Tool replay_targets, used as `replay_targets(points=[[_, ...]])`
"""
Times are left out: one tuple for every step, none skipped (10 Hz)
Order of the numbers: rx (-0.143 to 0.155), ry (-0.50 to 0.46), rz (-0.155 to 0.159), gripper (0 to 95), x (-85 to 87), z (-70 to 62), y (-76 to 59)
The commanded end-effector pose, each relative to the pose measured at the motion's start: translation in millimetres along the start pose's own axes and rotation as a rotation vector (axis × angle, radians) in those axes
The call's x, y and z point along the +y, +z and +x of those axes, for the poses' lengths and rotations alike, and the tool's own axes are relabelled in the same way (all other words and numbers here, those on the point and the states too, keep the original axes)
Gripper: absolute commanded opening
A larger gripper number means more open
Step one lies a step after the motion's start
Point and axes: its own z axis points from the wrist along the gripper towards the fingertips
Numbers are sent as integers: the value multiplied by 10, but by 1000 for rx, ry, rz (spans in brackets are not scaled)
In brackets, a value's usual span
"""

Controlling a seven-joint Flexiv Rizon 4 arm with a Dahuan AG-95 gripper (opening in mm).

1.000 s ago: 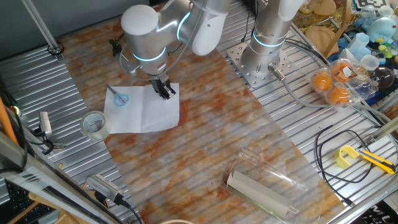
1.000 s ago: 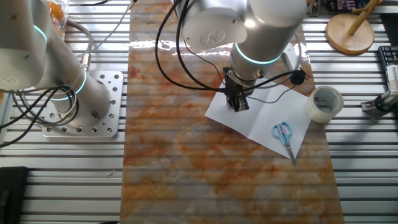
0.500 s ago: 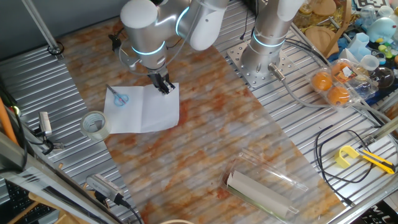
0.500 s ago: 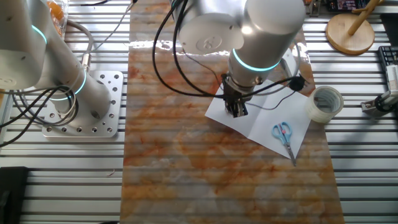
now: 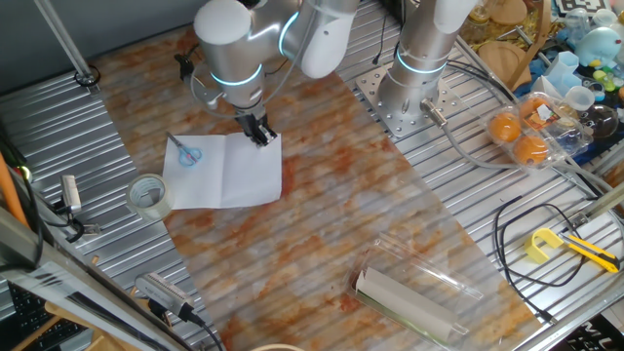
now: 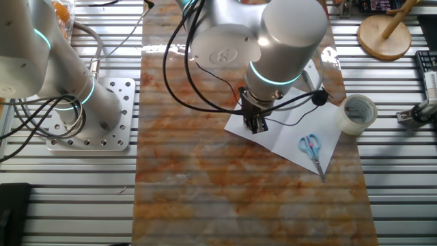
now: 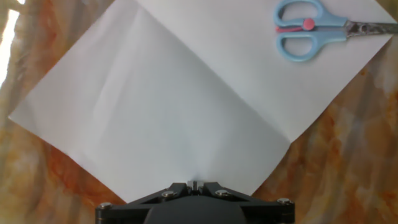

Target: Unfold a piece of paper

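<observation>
Hangs now as a gripper (image 5: 261,136) over the far edge of the piece of paper (image 5: 224,171), already there a second ago, jaws seemingly drawn together and holding nothing. Suggests the unfolding is essentially done: lies flat and open on the marbled tabletop (image 5: 390,234), middle crease showing, blue-handled scissors (image 5: 185,151) resting on one corner. Runs lengthwise from the tape roll (image 5: 148,195) side toward the gripper side, crease crossing the short way.
</observation>
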Motion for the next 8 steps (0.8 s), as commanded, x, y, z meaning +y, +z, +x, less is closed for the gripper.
replay_targets(points=[[0, -3, -1, 0, -5, 26, -22], [0, -3, -1, 0, -3, 42, -17], [-2, -2, -1, 0, 2, 53, 1], [-6, -2, 0, 0, 7, 63, 42], [-11, -3, 1, 0, 12, 73, 73], [-12, -3, 2, 0, 16, 77, 90], [-13, -6, 2, 0, 16, 75, 111], [-14, -6, 2, 0, 17, 74, 118]])
